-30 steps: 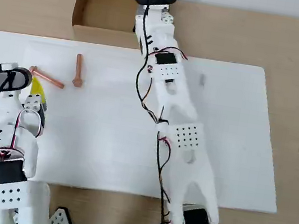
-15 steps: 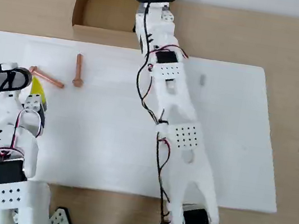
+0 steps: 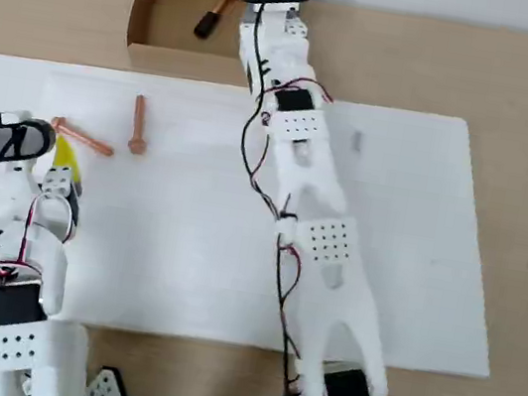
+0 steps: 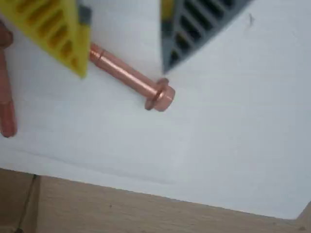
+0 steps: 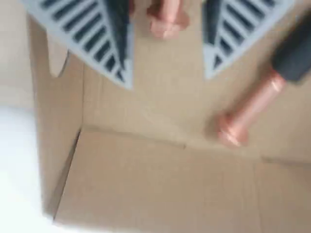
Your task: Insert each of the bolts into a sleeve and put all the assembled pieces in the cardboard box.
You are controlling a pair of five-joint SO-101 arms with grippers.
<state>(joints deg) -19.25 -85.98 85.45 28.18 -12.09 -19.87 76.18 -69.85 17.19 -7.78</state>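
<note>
While right gripper [image 5: 167,75] hangs open above cardboard box [image 3: 141,8], sleeved bolt [image 3: 213,12] lies inside. Left gripper [image 4: 124,58] open too (jaws apart, shank between tips) over bare bolt [image 4: 131,77] on white sheet [image 3: 390,228]; second bolt [image 3: 139,123] lies near, apart.

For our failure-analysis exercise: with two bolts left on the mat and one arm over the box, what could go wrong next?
The bolt lies askew under the open left end effector, its tip beneath one finger; closing could roll it away. The right end effector hangs over the cardboard box; pulling back could snag its wall.
</note>
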